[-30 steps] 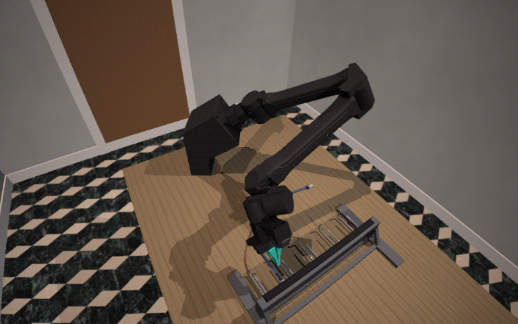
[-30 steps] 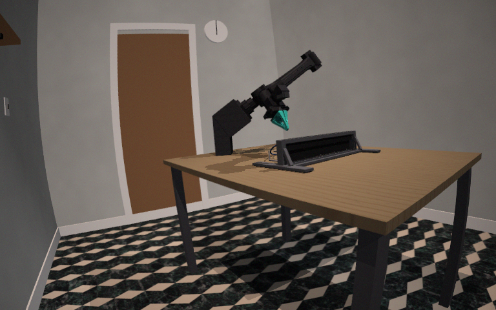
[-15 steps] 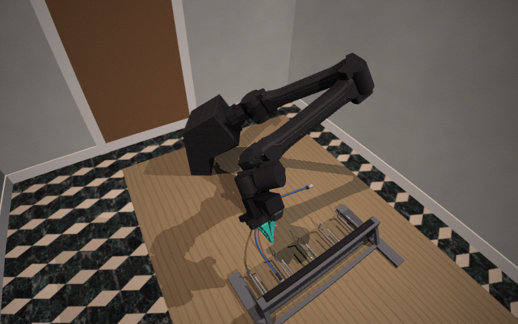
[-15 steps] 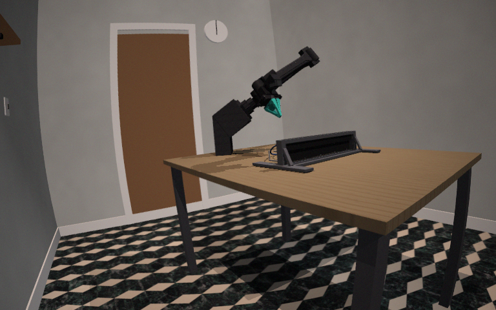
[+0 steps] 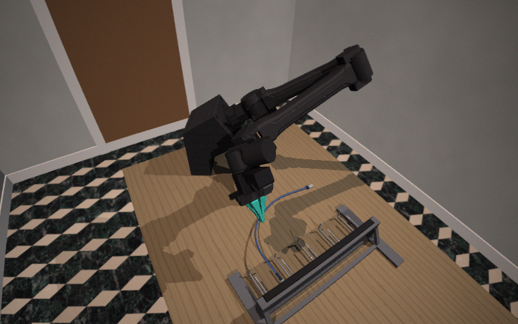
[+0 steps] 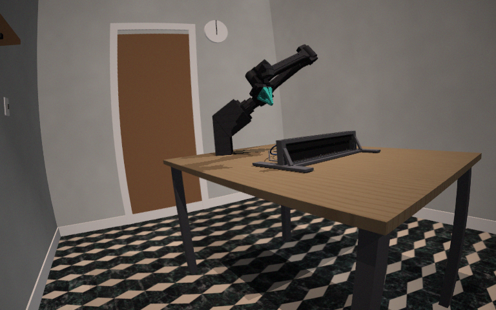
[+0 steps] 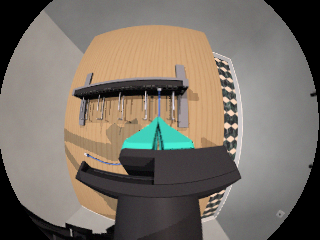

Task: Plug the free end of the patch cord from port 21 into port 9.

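Observation:
My gripper (image 5: 262, 221) (image 6: 271, 104) (image 7: 158, 120) is shut with its teal fingertips together and nothing between them. It hangs well above the table, on the cord side of the rack. The blue patch cord (image 5: 256, 238) (image 7: 159, 104) runs from the rack in a curve across the table, and the fingers hide part of it in the wrist view. Its free plug (image 5: 310, 185) (image 7: 87, 155) lies on the table away from the rack. The other end is plugged into the panel near one end of the rack (image 5: 318, 256) (image 6: 316, 135) (image 7: 131, 84). The port numbers cannot be read.
Several thin metal cord guides (image 5: 282, 263) (image 7: 146, 105) stick out from the rack's cord side. The rack stands on two grey feet (image 5: 390, 255) (image 6: 301, 169) (image 7: 183, 116) on the wooden table (image 5: 412, 293) (image 6: 383, 183) (image 7: 150, 50). The arm's black base (image 5: 200, 145) (image 6: 223, 139) stands at the far end.

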